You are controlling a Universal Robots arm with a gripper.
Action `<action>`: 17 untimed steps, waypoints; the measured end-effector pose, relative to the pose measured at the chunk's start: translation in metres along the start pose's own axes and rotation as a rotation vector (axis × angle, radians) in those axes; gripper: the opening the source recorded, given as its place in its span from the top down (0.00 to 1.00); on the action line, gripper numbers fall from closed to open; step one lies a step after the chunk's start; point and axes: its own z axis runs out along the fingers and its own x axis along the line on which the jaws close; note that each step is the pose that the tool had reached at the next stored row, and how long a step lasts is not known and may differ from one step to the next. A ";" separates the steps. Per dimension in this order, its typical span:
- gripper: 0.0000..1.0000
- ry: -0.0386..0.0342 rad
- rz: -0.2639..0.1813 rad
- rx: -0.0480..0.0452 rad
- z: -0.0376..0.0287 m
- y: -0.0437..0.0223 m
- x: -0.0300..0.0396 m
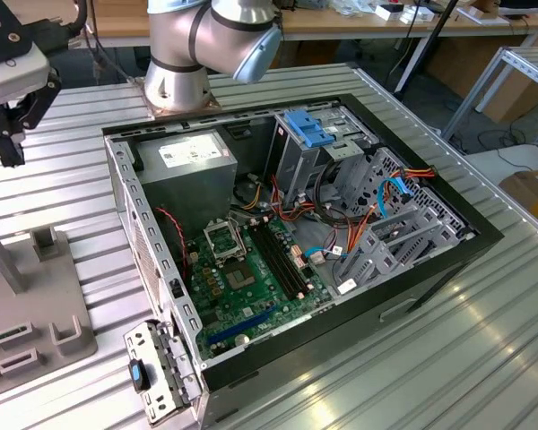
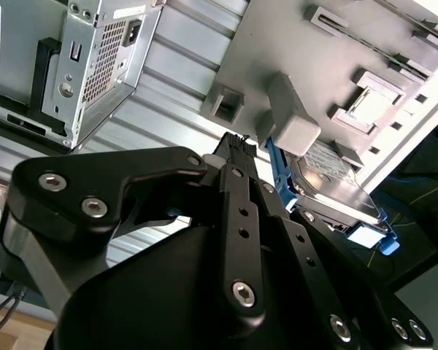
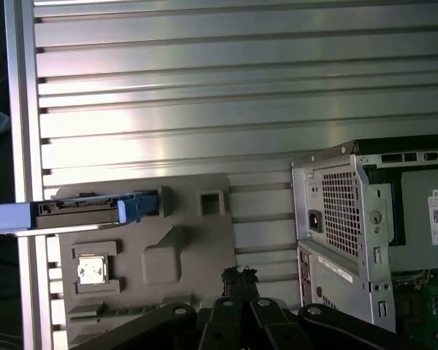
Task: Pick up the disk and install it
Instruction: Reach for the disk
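Surface: ribbed silver aluminium surface [image 1: 484, 340] carrying everything in the scene.
Case: open black-and-grey desktop computer case [image 1: 386, 313] lying on its side in the middle of the exterior view, with a green motherboard [image 1: 242, 278] and a grey boxy power supply [image 1: 186, 175] inside.
Arm: silver robot arm [image 1: 211, 40] with a pale blue joint cap, its base mounted at the top centre of the exterior view, just behind the case.
Fixture: flat grey plastic fixture plate [image 1: 36, 305] with raised blocks and slots, at the exterior view's lower left, beside the case and apart from it; also seen in the first wrist view [image 3: 182, 240].
Tool: black linkage tool [image 1: 11, 148] at the exterior view's upper left, above the surface and clear of the case. In both wrist views [image 3: 239, 275] [image 2: 235, 142] its 2 fingers meet at 1 tip, clenched on nothing.
Disk: flat grey metal hard drive in a bright blue plastic rail [image 3: 87, 211], standing on edge in a slot of the fixture, braced by a grey block [image 2: 328, 171]. The tool is near it without touching.
Latch: blue plastic latch piece [image 1: 309, 133] on top of the upright grey bay inside the case.
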 end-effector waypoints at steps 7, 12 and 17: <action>0.89 -0.0001 0.000 -0.0001 -0.0002 -0.0007 0.0091; 0.89 -0.0001 0.000 -0.0001 -0.0004 -0.0013 0.0163; 0.89 0.0000 0.000 0.0000 -0.0006 -0.0019 0.0247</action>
